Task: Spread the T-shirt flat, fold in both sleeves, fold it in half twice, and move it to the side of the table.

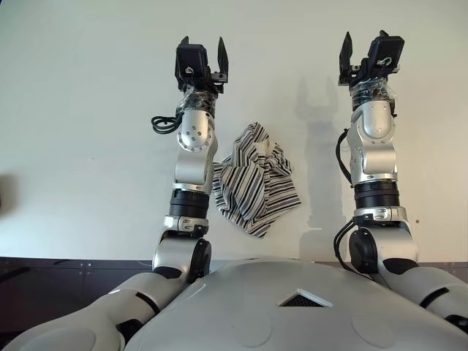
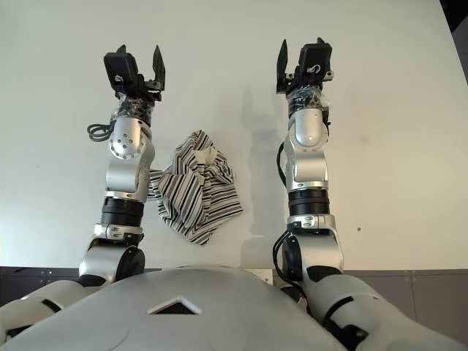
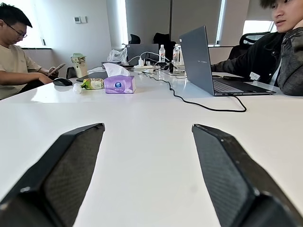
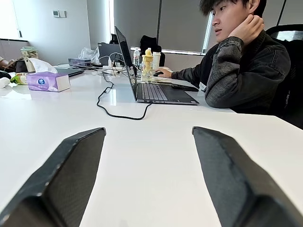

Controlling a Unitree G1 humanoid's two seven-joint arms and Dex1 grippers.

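A black-and-white striped T-shirt (image 1: pixel 252 179) lies crumpled in a heap on the white table (image 1: pixel 88 110), between my two forearms and close to the near edge. My left gripper (image 1: pixel 203 50) is held out past the shirt, to its far left, open with nothing between its fingers (image 3: pixel 61 175). Level with it on the other side, my right gripper (image 1: pixel 365 45) is open too and holds nothing, its fingers (image 4: pixel 227 175) spread over bare tabletop. Neither gripper touches the shirt.
Far across the table stand an open laptop (image 3: pixel 208 61) with a black cable (image 3: pixel 189 101), a purple tissue box (image 3: pixel 119 84), bottles and other small items. The table's near edge (image 1: pixel 73 257) runs just in front of my torso.
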